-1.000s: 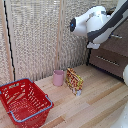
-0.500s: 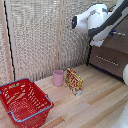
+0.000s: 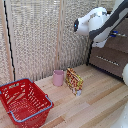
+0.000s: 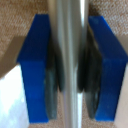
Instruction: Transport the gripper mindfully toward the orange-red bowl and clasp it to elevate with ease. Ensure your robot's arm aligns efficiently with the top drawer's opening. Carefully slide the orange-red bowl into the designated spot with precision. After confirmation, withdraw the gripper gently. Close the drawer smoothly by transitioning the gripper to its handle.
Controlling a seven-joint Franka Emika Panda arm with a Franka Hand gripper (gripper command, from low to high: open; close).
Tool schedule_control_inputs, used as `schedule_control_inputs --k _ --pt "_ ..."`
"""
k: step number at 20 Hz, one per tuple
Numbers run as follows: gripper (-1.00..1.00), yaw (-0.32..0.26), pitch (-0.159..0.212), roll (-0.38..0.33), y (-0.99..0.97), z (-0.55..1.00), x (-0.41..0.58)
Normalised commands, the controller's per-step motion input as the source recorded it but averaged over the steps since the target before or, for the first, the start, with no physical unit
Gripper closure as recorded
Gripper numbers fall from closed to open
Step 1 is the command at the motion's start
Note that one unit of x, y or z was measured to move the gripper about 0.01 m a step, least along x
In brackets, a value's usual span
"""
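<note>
The handle (image 4: 69, 65), a silver bar, is seen in the wrist view running straight between the two blue fingers (image 4: 36, 70) of the gripper (image 4: 69, 67), w/ a dark pad pressed close on each side of it — the fingers are clenched on the bar, narrow gap only, bar filling it. Behind the bar a grey-brown surface is visible, blurred. In the exterior view the robot's arm (image 3: 100, 22), glossy white w/ rounded joints, is reached across the upper part of the picture toward the exterior view's right, where the top drawer (image 3: 120, 42) front is partly seen; the gripper itself is partly seen there below the arm, its hold told more clearly from the wrist view. Below it a shorter grey-brown drawer front (image 3: 107, 61) w/ its own thin bar is seen. The orange-red bowl is not seen in either picture; whether it lies inside the drawer cannot be told. The floor (image 3: 95, 107) is of light wood planks. On it, well apart from the arm, a pink cup (image 3: 58, 77) stands upright, just beside a yellow-red snack packet (image 3: 74, 81) that stands on edge. Nearer the exterior view's left a red wire-mesh basket (image 3: 24, 102) w/ a blue rim is set. Behind them a wall of pale woven panels (image 3: 35, 37) — beige, w/ vertical wooden strips — closes the room.
</note>
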Motion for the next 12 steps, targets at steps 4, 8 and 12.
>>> schedule_control_inputs --k 4,8,12 --pt "1.00 0.000 0.012 0.011 -0.80 0.15 0.000" --pt "1.00 0.000 0.038 0.003 -0.46 0.19 0.000" --pt "-1.00 0.000 0.002 -0.023 -0.01 0.15 0.000"
